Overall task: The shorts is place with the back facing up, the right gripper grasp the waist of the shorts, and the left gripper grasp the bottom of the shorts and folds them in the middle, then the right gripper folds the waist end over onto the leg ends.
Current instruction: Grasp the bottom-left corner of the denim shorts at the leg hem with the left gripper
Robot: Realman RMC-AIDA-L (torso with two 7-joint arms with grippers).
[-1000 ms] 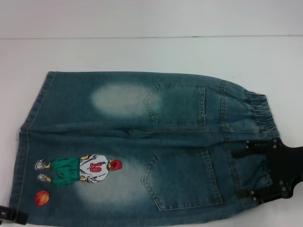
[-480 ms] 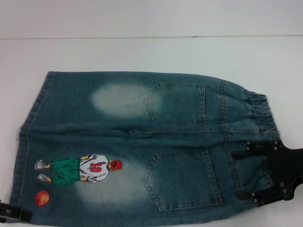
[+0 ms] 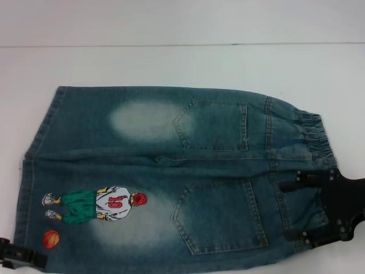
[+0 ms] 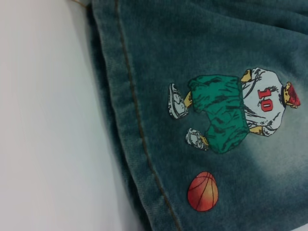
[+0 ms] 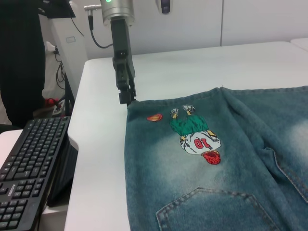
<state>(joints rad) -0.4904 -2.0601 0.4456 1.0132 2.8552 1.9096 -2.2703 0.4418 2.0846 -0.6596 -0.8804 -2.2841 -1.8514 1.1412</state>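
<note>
Beside the cartoon basketball-player print, the black left gripper touched the blue-green denim shorts' hem corner, finger state unclear; the black right gripper straddled the waist, fingers spread.

In the head view the left gripper is cut off by the lower left corner, so only a dark piece shows beside the bottom of the shorts, and its fingers cannot be read. In the right wrist view it comes down to the hem corner, but whether the tips are closed on the cloth is too small to tell. The right gripper runs out of the right edge; its body covers a part of the waist band. The shorts are cut by the bottom edge. The keyboard is cropped at the corner.
</note>
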